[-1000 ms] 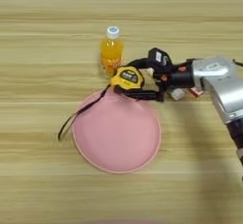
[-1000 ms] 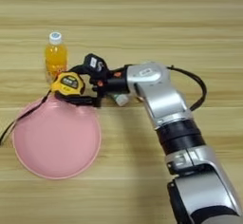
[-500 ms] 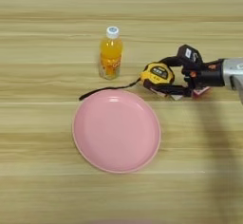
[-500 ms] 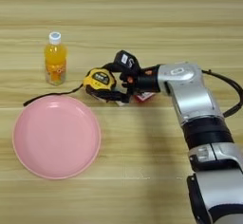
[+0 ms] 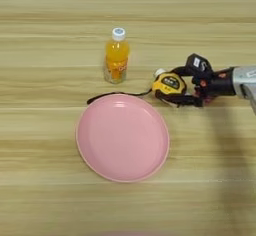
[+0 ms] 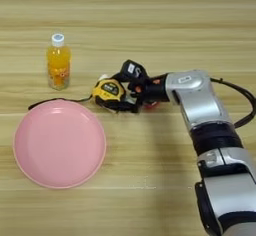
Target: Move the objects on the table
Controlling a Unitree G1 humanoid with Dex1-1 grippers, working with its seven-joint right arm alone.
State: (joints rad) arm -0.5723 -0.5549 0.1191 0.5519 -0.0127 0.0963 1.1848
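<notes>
The yellow-black tape measure (image 5: 169,84) sits low over the table (image 5: 210,180), just right of the pink plate's upper edge. My right gripper (image 6: 113,91) is shut on it, with one black finger (image 6: 121,76) behind it and the other in front. Its black strap (image 5: 112,97) trails left along the plate's far rim. The large round pink plate (image 5: 122,137) lies flat and holds nothing. The orange-juice bottle (image 5: 116,56) with a white cap stands upright behind the plate, left of the tape measure.
My silver forearm (image 6: 192,92) reaches in from the lower right and lies across the right side of the table. A small red-and-white bit (image 6: 149,104) shows under the gripper's base; I cannot tell what it is.
My gripper has carried the tape measure to the right, off the plate's far edge. The strap has been dragged off the plate's left side. Bottle and plate have stayed put.
</notes>
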